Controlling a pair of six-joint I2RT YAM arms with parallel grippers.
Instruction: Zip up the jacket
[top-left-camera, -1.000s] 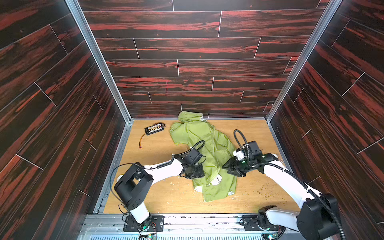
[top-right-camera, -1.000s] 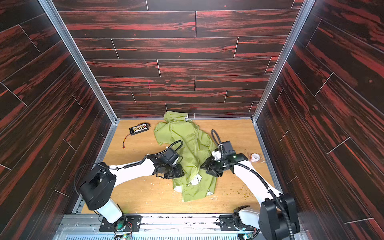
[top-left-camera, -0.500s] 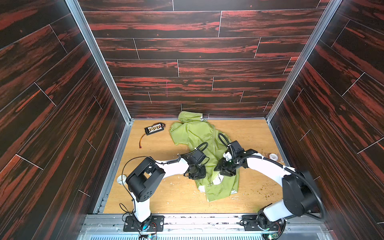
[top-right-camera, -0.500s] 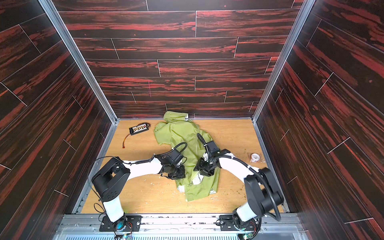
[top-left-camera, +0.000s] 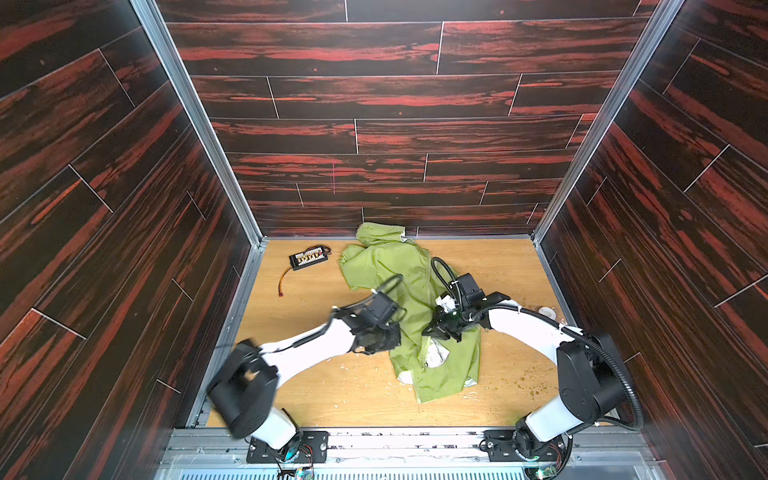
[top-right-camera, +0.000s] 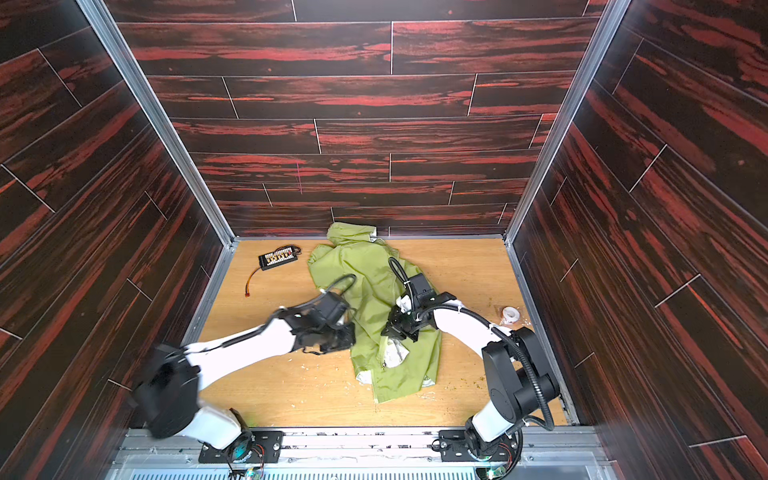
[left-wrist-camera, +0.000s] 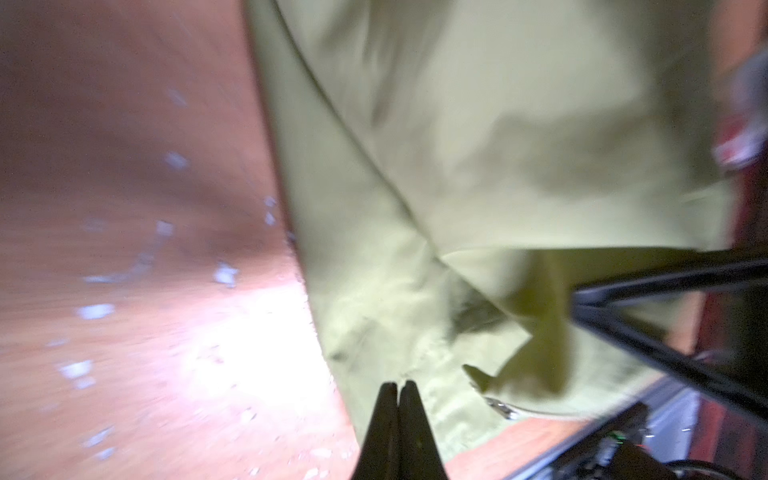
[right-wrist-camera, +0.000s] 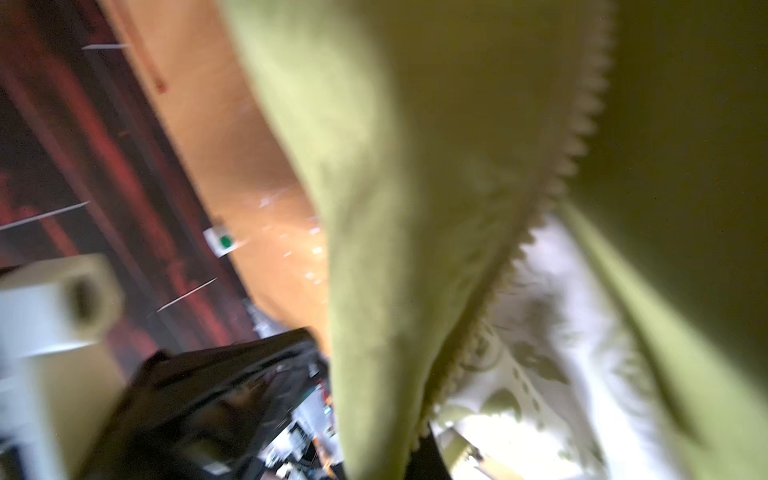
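Gripping jacket (top-left-camera: 399, 266), spread from 12 o'clock to table (top-left-camera: 332, 395) centre: right gripper (top-left-camera: 432, 331) clamped on zipper edge (right-wrist-camera: 552, 187); left gripper (left-wrist-camera: 398, 388) pinched together at 9 o'clock edge, hold unclear. Best: tension evenly, align teeth.

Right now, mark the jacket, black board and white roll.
jacket (top-left-camera: 384, 266), in a top view, upper green panel
black board (top-left-camera: 308, 258), in a top view, middle
white roll (top-right-camera: 510, 310), in a top view, rim

You have the olive-green jacket (top-left-camera: 399, 270) lying rumpled mid-counter (top-left-camera: 332, 395), its collar end at 12 o'clock and its hem toward 6. The front gapes near the hem, baring white patterned lining (top-left-camera: 436, 355). The zipper (right-wrist-camera: 590, 104) teeth are unjoined there.
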